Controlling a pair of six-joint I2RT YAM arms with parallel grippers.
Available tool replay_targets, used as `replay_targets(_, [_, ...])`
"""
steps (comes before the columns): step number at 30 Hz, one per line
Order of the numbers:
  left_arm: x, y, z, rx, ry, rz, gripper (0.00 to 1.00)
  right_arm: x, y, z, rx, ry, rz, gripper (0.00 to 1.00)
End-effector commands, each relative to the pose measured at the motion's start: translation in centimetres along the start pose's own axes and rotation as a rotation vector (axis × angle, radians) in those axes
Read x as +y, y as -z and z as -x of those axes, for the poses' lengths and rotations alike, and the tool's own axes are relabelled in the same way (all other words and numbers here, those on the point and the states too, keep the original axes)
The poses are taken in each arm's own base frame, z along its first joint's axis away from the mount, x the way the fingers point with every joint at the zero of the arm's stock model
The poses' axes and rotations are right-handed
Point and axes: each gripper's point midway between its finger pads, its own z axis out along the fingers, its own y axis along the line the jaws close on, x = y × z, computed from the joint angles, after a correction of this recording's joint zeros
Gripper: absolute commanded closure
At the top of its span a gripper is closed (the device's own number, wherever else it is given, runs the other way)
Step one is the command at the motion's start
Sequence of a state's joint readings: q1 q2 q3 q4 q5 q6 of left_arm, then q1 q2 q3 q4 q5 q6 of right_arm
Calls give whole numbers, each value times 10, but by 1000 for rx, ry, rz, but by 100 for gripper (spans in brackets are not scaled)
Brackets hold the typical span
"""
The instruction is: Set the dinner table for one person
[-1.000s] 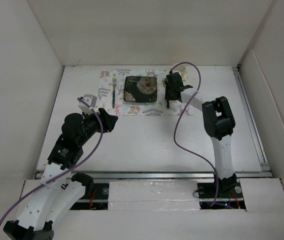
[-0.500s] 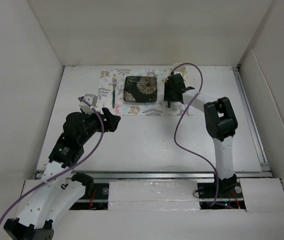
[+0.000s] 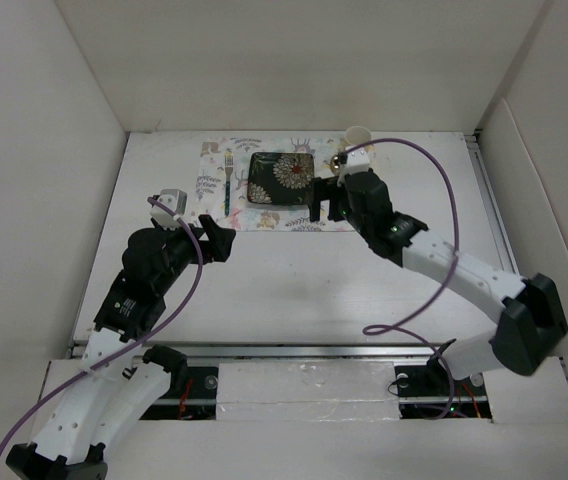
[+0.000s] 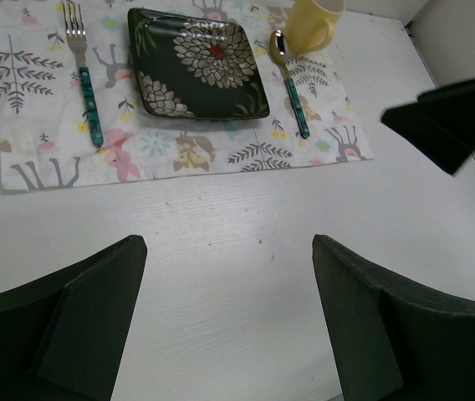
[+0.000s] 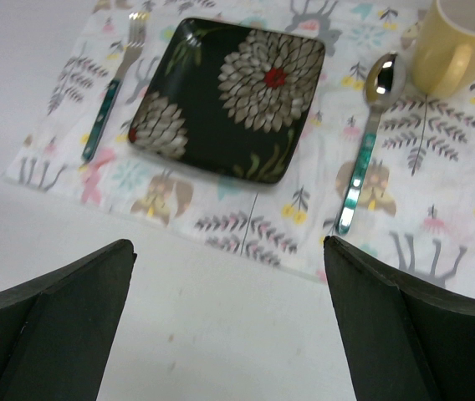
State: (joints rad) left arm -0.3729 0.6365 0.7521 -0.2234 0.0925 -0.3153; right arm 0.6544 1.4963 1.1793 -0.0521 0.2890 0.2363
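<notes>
Dinner table point(image 3: 294, 290) lies flat under both arms, rigid and immovable (nowhere to grip it, I judge); left gripper point(image 4: 225, 259) and right gripper point(image 5: 227, 251) both gape, empty.

Bare tabletop in front of the mat; the mat itself is crowded.
Between the left tool point(image 4: 229, 242) and the right tool point(image 5: 229, 246) the tabletop point(image 3: 284, 285) is bare, so a tool can pass there up to the near edge of the mat point(image 4: 53, 163). On the mat, the fork point(image 4: 87, 88), plate point(image 4: 197, 63), spoon point(image 4: 292, 88) and cup point(image 4: 313, 23) leave only narrow gaps; the cup stands just beside the spoon's bowl. The right tool hangs over the mat's right part. Its arm point(image 3: 464, 275) and cable point(image 3: 366, 330) cross the right half of the tabletop. Walls point(image 3: 44, 200) close three sides.
</notes>
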Motion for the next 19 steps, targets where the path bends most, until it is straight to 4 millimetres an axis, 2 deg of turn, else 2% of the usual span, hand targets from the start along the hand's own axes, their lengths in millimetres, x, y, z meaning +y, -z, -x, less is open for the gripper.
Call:
replay_targets(1, [1,10,28,-111,11,31,22,-2,47,22,-159,-54,-7,0])
replay_targets(2, [3,12,31,-125,14,41,22,-10,80,28,-225,-90,2,0])
replay_targets(5, [11,20,41,-187,29,89,22,-21,135,39,-351,-169,26,0])
replay_targets(6, [11,25,45,-207,33,89,22,-31,168,42,-419,-207,57,0])
replay_targets(8, [9,30,49,-237,50,78,23,-44,196,42,-478,-245,73,0])
replay_targets(9, [6,37,54,-270,57,61,22,-56,217,38,-518,-270,84,0])
replay_targets(11, [0,41,58,-303,59,27,22,-68,234,33,-555,-309,78,0])
replay_targets(14, [-3,43,58,-310,69,10,19,-86,237,4,-505,-321,21,0])
replay_targets(16, [-4,38,57,-294,86,4,18,-87,231,-5,-466,-323,5,0])
replay_targets(19, [-14,32,56,-253,92,-39,17,-75,222,-7,-426,-299,38,0])
